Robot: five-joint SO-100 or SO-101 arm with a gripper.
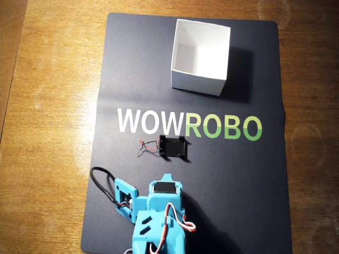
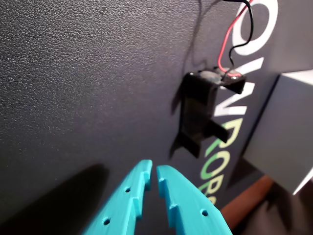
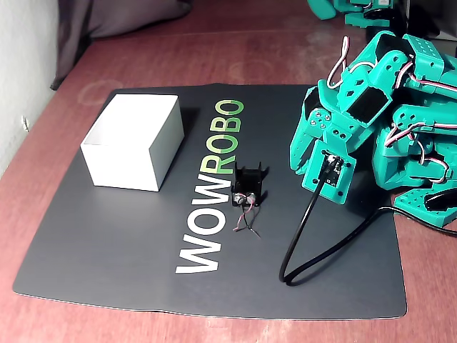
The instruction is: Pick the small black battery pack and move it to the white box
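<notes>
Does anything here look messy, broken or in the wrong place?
Nothing looks broken or spilled. The small black battery pack lies on the dark mat just below the printed lettering, its thin red and black wires trailing loose. The white box stands upright and empty. The gripper is nearly closed, holding nothing.
</notes>
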